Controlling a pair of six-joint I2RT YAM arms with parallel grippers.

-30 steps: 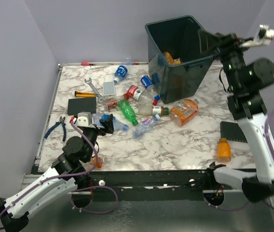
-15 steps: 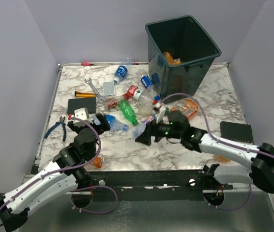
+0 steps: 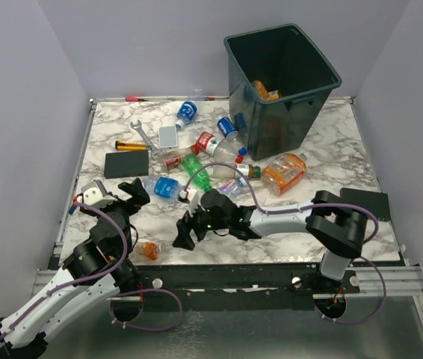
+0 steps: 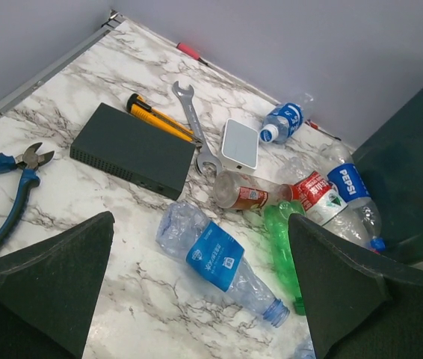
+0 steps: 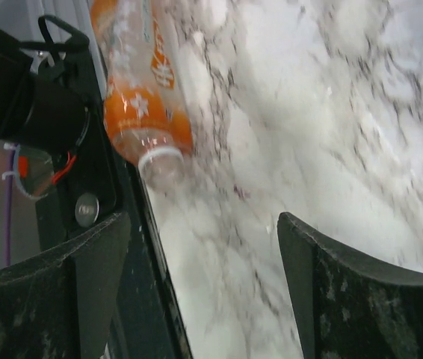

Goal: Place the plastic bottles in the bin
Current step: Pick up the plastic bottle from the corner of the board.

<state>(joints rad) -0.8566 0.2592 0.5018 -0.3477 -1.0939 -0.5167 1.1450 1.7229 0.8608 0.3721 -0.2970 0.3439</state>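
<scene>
The bin (image 3: 282, 75) stands at the back right with an orange bottle (image 3: 264, 90) inside. Plastic bottles lie scattered in the middle of the table, among them a clear blue-labelled bottle (image 4: 219, 258), a green one (image 4: 282, 247) and a squat orange one (image 3: 284, 172). My left gripper (image 3: 118, 196) hovers open at the front left, and the blue-labelled bottle lies just ahead of its fingers. Low over the front edge, my right gripper (image 3: 181, 232) is open and holds nothing. A small orange bottle (image 5: 140, 90) lies just beyond its left finger.
A black slab (image 4: 133, 149), blue-handled pliers (image 4: 10, 187), a wrench (image 4: 193, 123), a yellow-handled tool and a small white box (image 4: 240, 144) lie at the back left. Another dark slab (image 3: 365, 200) sits at the right edge. The table's dark front rail runs beside my right gripper.
My right arm has swung from above the bin down to the front of the table, toward the small orange bottle, its jaws narrowing slightly. My left arm has drawn back to the left.
</scene>
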